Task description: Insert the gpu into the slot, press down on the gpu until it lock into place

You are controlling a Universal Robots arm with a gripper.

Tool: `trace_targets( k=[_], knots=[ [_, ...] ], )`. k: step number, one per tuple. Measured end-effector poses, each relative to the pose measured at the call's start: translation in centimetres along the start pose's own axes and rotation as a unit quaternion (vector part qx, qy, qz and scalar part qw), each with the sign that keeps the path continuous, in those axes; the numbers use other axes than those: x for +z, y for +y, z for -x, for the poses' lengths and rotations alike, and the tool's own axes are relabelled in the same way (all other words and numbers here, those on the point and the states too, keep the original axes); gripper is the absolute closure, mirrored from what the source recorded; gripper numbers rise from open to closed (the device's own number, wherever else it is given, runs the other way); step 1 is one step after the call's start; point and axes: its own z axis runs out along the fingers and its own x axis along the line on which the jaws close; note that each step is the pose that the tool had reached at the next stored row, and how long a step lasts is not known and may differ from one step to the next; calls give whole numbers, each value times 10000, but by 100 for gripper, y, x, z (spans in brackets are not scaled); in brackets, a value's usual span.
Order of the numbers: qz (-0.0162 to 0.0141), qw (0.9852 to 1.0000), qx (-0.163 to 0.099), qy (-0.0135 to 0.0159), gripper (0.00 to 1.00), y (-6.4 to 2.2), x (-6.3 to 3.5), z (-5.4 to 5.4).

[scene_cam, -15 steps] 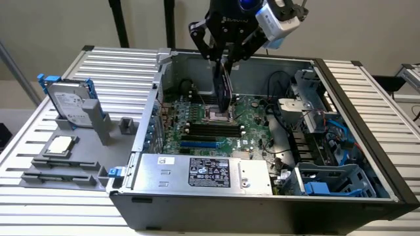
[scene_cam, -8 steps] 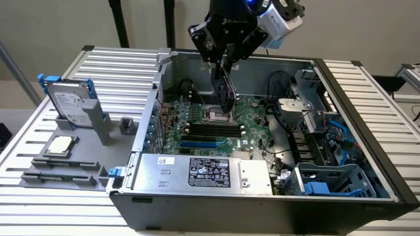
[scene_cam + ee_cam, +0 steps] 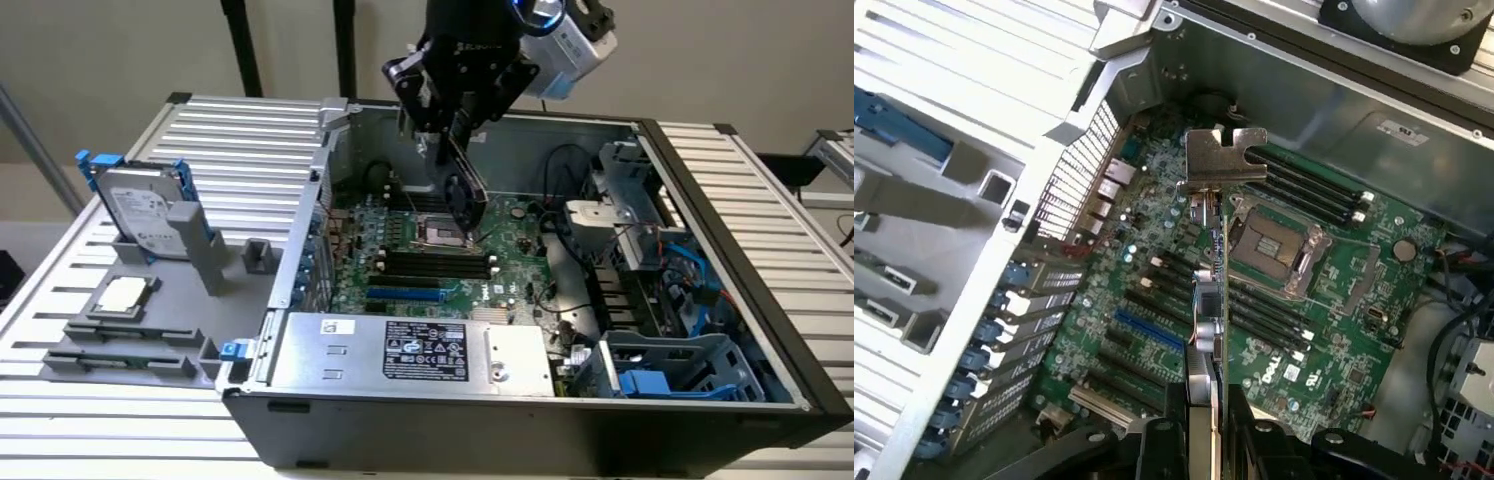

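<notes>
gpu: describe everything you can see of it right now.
The gpu is a thin dark card seen nearly edge-on. It is held on edge and slightly tilted by the end effector, which is closed on its upper part from both sides. The wrist view shows a silvery metal bracket with a notched tab at the card's far end. The card hangs inside the open computer case and looks clear of the green motherboard. It is not in the blue slot, which lies bare.
</notes>
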Motion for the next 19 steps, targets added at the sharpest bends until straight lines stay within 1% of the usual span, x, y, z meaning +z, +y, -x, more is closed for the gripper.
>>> trace_targets(
  k=[2,5,7,9,12,14,17,19],
  knots=[
    [-8,9998,-179,14,73,-1,7,0],
    [-19,9990,-450,35,73,-1,18,1],
    [-26,9980,-632,49,73,-2,26,1],
    [-33,9967,-811,62,73,-3,35,2],
    [-44,9941,-1084,84,73,-4,48,2],
    [-51,9919,-1264,98,73,-4,57,2],
    [-62,9880,-1536,118,73,-6,70,3],
    [-69,9851,-1713,132,73,-6,79,3]
  ],
)
